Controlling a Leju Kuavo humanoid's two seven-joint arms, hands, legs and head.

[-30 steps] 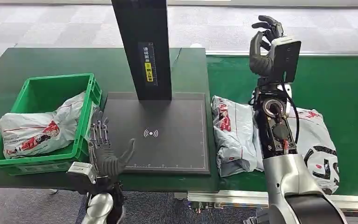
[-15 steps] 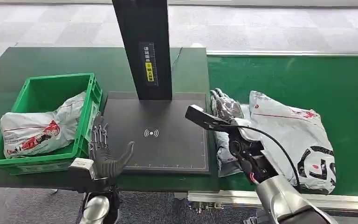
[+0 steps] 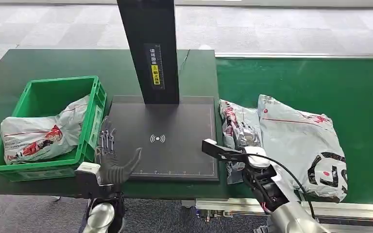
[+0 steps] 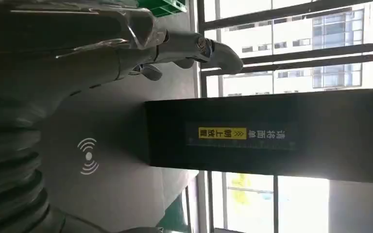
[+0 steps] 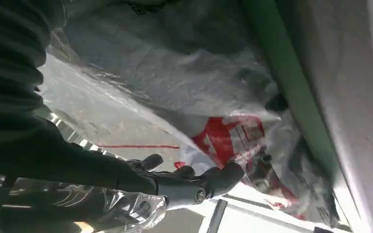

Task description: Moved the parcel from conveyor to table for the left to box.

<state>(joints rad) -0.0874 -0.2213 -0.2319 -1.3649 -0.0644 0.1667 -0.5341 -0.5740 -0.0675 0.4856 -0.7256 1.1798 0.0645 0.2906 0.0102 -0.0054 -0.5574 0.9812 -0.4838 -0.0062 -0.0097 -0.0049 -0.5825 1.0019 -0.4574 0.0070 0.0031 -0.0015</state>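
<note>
Green crate [image 3: 39,99] — one grey parcel [image 3: 36,133] inside.

Crate [image 3: 46,97] left of the scanner pad [image 3: 165,141]; two parcels [image 3: 238,126] [image 3: 301,141] on the conveyor [image 3: 320,82] to its right.

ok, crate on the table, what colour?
Green, the crate holds a grey parcel with red print. Clearest in the head view.
</note>
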